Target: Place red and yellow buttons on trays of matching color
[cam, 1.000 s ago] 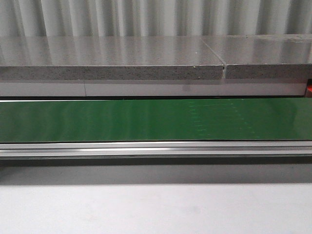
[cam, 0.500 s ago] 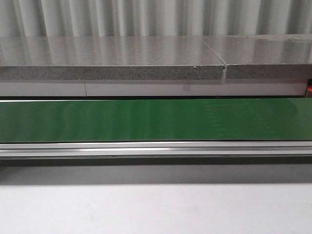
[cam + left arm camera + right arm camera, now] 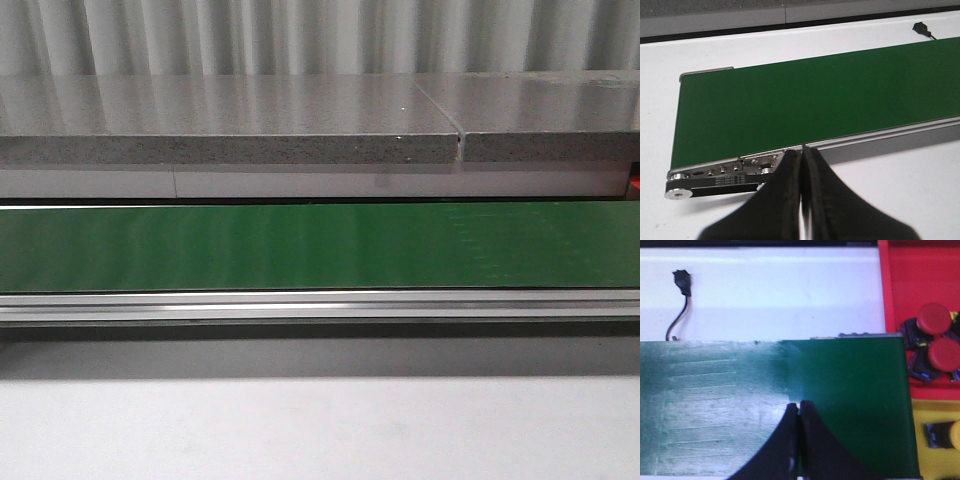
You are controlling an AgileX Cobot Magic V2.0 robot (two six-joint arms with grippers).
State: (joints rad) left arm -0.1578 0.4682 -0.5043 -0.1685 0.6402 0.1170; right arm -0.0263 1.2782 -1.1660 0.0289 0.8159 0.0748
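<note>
Waiting over a bare green belt (image 3: 320, 245), we keep both the left hand (image 3: 802, 165) and right hand (image 3: 798, 412) pressed together, empty. Two red buttons (image 3: 940, 337) already sit in the red tray (image 3: 920, 280); one yellow-capped button (image 3: 946, 434) lies in the yellow tray (image 3: 925, 460).

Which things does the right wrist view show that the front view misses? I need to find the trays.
Only the right wrist view shows the red tray holding two red buttons, the yellow tray, a cable plug and the right tool, shut. Only the front view shows the grey slabs. Both show the green belt.
</note>
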